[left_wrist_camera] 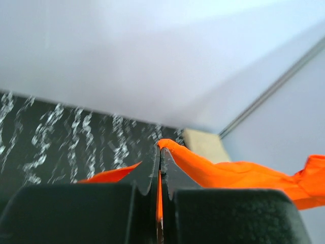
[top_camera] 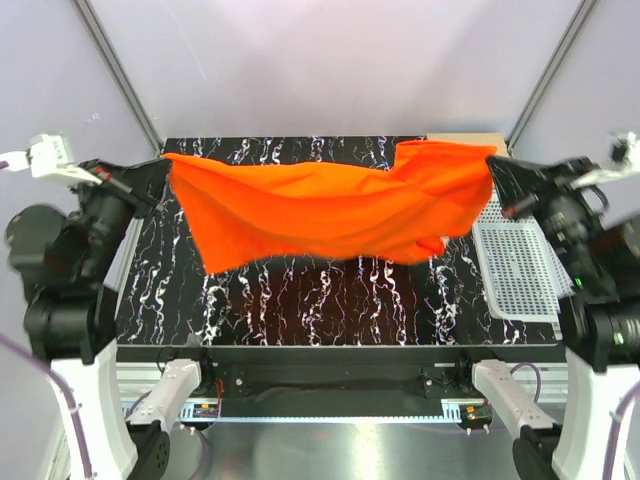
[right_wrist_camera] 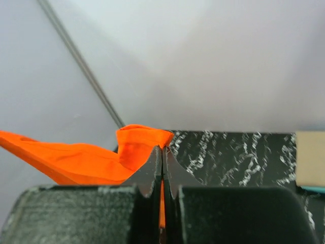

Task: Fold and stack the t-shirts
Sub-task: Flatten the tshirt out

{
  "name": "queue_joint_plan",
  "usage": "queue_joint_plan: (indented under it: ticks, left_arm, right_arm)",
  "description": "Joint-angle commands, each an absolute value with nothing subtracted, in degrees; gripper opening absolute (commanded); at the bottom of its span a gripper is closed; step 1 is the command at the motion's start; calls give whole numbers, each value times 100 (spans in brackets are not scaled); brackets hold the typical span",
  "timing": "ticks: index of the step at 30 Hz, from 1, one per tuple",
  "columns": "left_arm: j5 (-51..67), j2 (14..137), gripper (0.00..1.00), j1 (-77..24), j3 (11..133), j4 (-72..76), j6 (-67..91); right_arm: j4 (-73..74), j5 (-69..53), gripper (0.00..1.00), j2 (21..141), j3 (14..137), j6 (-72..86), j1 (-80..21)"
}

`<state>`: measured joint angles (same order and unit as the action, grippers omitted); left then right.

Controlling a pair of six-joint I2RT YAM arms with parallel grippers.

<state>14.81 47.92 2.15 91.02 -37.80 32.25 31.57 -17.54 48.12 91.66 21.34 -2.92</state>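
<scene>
The left hand point(left_wrist_camera: 160, 152) at nine o'clock and right hand point(right_wrist_camera: 162, 151) at three clench the orange t-shirt point(top_camera: 320, 215); lower it evenly, taut.

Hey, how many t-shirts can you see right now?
1 for sure: the orange t-shirt hangs stretched between the left gripper and right gripper. A tan patch at the table's far right corner may be another.

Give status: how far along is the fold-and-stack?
Done: a tan folded shirt sits at the far right corner of the table. In hand: orange t-shirt, stretched between left claw and right claw, both shut on it. Left: folding and stacking it.
</scene>
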Motion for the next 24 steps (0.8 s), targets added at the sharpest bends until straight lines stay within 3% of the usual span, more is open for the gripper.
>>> queue_joint_plan:
  ticks: [1,9,14,21,24]
  left_arm:
    - [1890,4974,0,211,9220,-3823,3384]
    - [2084,6493,0,211,9097,-3806,3357]
    - [1697,7836,0,211,9912,-3377,3498]
    - [1336,9184,0,229,12214,-2901,3910]
    - [1380,9045,0,220,12200,-2611,4008]
  right_arm:
    - [2910,-2153,0,4684,9334,2487,-272]
    - [1988,-2285,0,5860,8938,2435,-264]
    - [705,-2268,0,7161,9316,2382,-272]
    - [1124,-1784,0,8937,11766,1873,-264]
    - [1703,-1951,0,9211,12628,1662,-264]
